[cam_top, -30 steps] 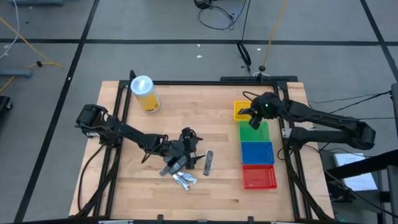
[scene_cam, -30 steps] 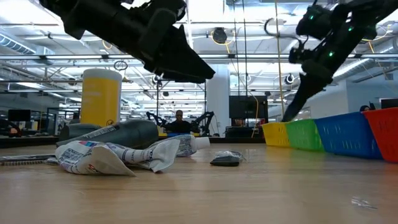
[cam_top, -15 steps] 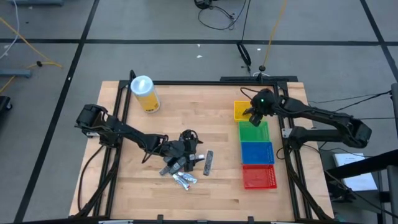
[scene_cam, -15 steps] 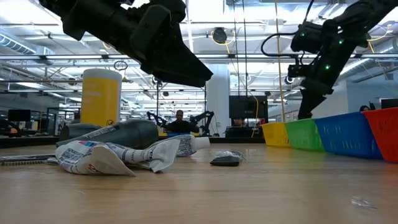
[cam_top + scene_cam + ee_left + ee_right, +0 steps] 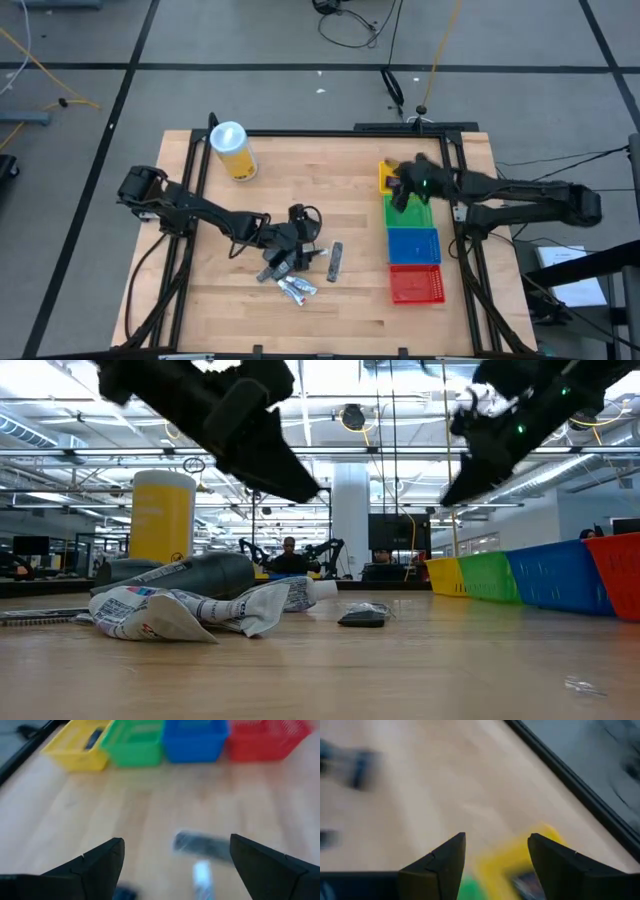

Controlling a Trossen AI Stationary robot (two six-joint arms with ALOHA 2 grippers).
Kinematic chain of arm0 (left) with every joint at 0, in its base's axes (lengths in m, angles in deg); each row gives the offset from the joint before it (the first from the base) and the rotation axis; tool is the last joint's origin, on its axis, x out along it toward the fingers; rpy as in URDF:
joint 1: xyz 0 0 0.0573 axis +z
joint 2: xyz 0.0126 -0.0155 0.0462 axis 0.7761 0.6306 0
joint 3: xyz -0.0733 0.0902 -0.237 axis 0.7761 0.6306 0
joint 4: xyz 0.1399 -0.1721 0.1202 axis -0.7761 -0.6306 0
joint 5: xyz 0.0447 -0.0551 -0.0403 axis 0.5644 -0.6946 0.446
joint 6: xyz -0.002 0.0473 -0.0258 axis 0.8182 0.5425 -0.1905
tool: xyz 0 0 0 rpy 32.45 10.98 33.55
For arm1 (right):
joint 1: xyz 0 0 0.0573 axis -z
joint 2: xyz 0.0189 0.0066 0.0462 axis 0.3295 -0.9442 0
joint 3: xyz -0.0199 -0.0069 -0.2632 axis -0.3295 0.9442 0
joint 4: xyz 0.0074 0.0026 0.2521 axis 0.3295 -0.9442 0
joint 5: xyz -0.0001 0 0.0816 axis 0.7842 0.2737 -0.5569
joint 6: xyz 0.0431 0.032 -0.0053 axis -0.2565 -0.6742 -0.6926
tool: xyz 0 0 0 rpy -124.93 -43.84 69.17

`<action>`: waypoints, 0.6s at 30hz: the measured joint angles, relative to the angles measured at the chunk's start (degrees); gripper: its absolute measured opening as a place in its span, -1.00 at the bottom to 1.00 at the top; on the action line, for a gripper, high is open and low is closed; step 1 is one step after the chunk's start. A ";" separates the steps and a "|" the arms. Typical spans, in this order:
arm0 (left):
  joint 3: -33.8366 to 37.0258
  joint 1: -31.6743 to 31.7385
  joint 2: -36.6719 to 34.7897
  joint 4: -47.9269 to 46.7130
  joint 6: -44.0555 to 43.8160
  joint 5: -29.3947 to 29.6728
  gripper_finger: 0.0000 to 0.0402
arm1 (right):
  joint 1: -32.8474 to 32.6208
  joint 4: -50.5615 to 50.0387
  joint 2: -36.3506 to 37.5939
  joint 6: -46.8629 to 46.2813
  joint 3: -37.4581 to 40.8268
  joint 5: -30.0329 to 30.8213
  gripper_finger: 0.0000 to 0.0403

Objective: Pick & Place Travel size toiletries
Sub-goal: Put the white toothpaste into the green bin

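Note:
The travel size toiletries point(image 5: 288, 272) lie in a loose pile near the middle of the table: dark tubes and packs, silvery sachets point(image 5: 298, 290) and one dark tube point(image 5: 336, 261) a little to the right. In the low view the pile point(image 5: 190, 600) rests on the wood. One more dark item point(image 5: 92, 738) lies in the yellow tray point(image 5: 381, 178). My left gripper point(image 5: 308, 238) hovers open just above the pile, with nothing between its fingers point(image 5: 176, 841). My right gripper point(image 5: 397, 187) hangs open and empty above the yellow and green trays point(image 5: 496, 837).
A tall yellow canister point(image 5: 232, 150) with a white lid stands at the far left. Green point(image 5: 410, 212), blue point(image 5: 413, 245) and red point(image 5: 415, 283) trays follow the yellow one in a row along the right side. Bare wood lies between pile and trays.
My right gripper has risen from pointing steeply down at the yellow and green trays, tipped up toward level and swung toward the table's left. The pile has not moved.

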 joint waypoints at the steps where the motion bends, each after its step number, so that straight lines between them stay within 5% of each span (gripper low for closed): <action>1: -1.01 0.00 -1.06 -4.20 -0.84 1.54 0.75 | -3.53 3.24 -1.35 0.18 0.00 0.35 -0.01; 8: -3.81 -0.24 -8.00 -30.25 -9.93 5.32 0.75 | -21.72 26.39 -16.68 5.78 0.00 5.11 -0.14; 11: -3.42 -1.70 -9.58 -37.23 -13.77 11.91 0.75 | -25.41 36.09 -24.47 9.10 0.02 3.43 -0.18; 14: -1.03 -3.38 -10.26 -38.18 -16.79 21.32 0.75 | -26.98 48.00 -32.60 10.64 0.00 -2.41 -0.19; 18: 3.95 -2.00 -9.60 -33.00 -20.26 23.61 0.75 | -26.92 55.95 -42.73 9.19 -3.29 -4.55 -0.14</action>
